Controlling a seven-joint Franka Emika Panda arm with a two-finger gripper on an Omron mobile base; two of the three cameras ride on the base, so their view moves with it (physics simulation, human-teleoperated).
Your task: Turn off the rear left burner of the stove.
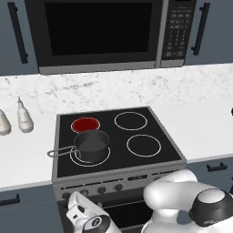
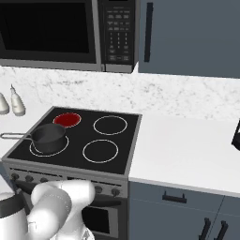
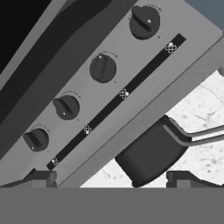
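The stove [image 1: 119,139] is a black glass cooktop with a grey rim. Its rear left burner [image 1: 85,124] [image 2: 67,119] glows red. A grey saucepan [image 1: 92,145] [image 2: 47,136] stands on the front left burner, handle pointing left. A row of dark knobs [image 1: 101,189] runs along the front panel. My gripper [image 3: 113,178] is open, low in front of the panel's left end, with nothing between its fingertips [image 3: 41,177]. The rolled hand view looks up at several knobs [image 3: 103,68] in a diagonal line, with the saucepan [image 3: 148,155] beyond the rim. My hand [image 1: 82,214] sits below the left knobs.
A black microwave [image 1: 100,32] hangs above the stove. Two white bottles [image 1: 25,119] stand on the left counter. White counter [image 2: 187,150] stretches to the right, with a dark object [image 2: 236,136] at its far edge. Grey drawers [image 2: 176,201] sit below it.
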